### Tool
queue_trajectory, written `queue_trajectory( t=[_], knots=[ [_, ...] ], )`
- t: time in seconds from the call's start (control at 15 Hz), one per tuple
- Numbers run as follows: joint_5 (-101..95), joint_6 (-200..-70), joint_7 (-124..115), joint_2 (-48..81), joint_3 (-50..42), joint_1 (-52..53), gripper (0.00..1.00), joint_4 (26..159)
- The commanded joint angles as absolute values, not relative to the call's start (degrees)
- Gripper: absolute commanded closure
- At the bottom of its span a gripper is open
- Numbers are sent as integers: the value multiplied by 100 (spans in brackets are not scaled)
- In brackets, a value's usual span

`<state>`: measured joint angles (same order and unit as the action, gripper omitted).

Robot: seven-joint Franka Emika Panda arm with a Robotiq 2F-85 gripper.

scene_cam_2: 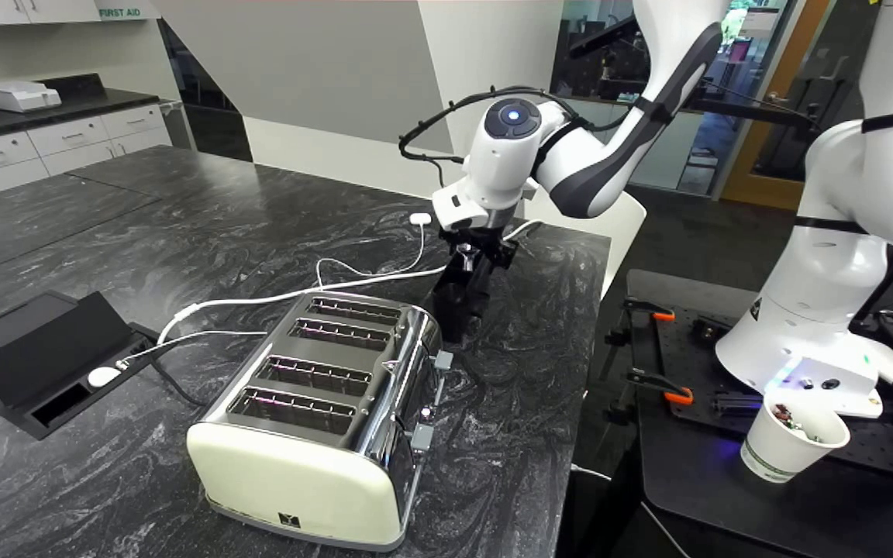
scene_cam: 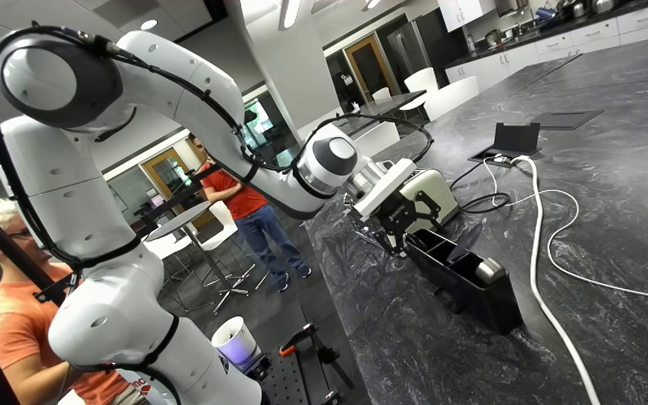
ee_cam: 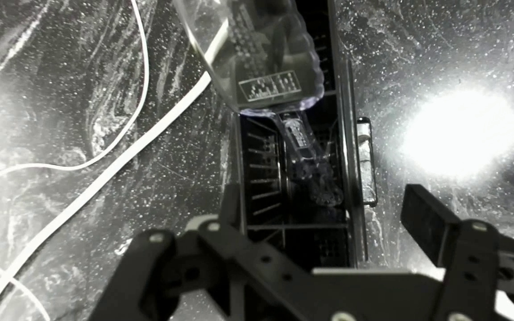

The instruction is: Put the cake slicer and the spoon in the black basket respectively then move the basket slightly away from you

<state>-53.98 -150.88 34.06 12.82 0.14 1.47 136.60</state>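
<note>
Dark marbled counter (scene_cam: 391,332) holds the black basket (scene_cam: 467,298); clear cake slicer (ee_cam: 279,91) and, apparently, the spoon (scene_cam: 490,270) stand in it. Claw (ee_cam: 327,209) spread wide, holding nothing. Putting the slicer in the basket seems done: next, move the claw away

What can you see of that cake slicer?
The cake slicer looks like see-through plastic: a broad blade with a scalloped edge and a framed marking, and a slim handle. It leans, blade up, handle down in the basket, between two dividers. What it touches inside is unclear. The open gripper is apart from it.
</note>
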Motion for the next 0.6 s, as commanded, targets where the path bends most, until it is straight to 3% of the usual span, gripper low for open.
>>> queue_trajectory(
  t=[0.0,0.53],
  knots=[
    [-5025,-14802,3307,227,150,83,0,14242],
    [-3286,-14354,3684,-2286,49,321,0,15593]
  ],
)
